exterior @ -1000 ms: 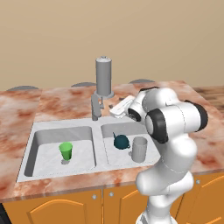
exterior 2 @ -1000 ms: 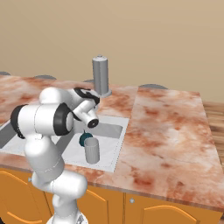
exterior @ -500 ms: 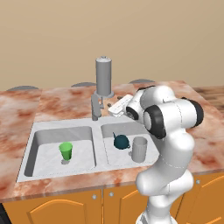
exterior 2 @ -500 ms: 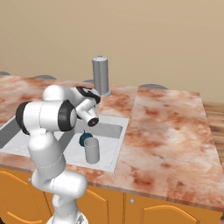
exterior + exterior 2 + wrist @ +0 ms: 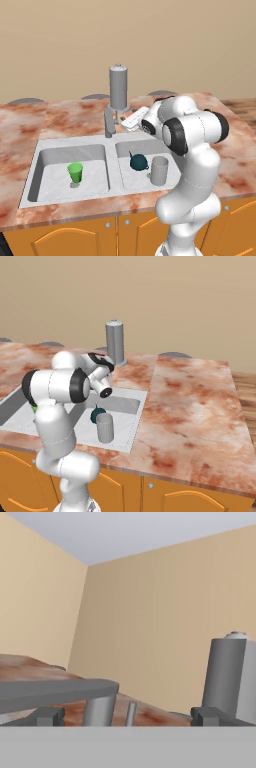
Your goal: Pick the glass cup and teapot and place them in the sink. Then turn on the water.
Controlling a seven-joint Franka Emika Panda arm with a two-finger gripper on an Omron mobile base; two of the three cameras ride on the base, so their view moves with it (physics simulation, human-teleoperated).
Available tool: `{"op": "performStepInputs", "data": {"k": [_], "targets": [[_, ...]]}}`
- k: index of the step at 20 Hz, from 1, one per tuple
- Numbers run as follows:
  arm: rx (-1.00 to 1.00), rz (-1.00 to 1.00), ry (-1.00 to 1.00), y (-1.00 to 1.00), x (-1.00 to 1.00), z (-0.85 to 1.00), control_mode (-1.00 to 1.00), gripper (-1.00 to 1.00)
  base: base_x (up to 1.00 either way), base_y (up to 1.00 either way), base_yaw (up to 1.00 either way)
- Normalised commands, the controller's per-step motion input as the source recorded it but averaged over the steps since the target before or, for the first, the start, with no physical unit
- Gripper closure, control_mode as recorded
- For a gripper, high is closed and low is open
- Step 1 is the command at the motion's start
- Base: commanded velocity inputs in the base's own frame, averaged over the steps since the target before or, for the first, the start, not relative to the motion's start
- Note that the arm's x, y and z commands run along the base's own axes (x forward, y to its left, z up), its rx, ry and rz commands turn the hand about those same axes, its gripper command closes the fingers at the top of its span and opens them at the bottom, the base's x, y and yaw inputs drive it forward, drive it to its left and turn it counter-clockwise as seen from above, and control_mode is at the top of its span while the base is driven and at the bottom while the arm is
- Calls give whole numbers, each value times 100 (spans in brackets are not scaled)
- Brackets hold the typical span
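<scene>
Now fingers (image 5: 129,716) spread, empty, beside tap (image 5: 118,95); teapot (image 5: 138,161), glass cup (image 5: 159,170) below in sink (image 5: 112,146).

White arm folded forward — gripper (image 5: 130,716) level (jaws wide apart), nothing held.

Place: rendered kitchen
Counter (image 5: 65,120): reddish marble top, ending at the right
Sink (image 5: 113,150): grey double basin set in the counter's front half
Tap (image 5: 118,94): short grey spout at the sink's back edge
Cabinets (image 5: 80,235): orange doors with round knobs under the counter
Walls (image 5: 125,40): plain beige
</scene>
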Motion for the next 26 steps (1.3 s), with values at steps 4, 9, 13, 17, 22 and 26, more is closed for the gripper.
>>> {"op": "performStepInputs", "data": {"k": [4, 9, 13, 17, 22, 26], "targets": [[0, 0, 0, 13, 11, 0, -100, -100, 0, 0, 0], [0, 0, 0, 10, 9, 0, -100, -100, 0, 0, 0], [0, -3, 2, 0, 9, 0, -100, -100, 0, 0, 0], [0, -3, 2, 0, 11, 0, -100, -100, 0, 0, 0], [0, -4, 1, 0, 6, 0, -100, -100, 0, 0, 0], [0, -5, 2, 3, 12, -6, -100, -100, 0, 0, 0]]}}
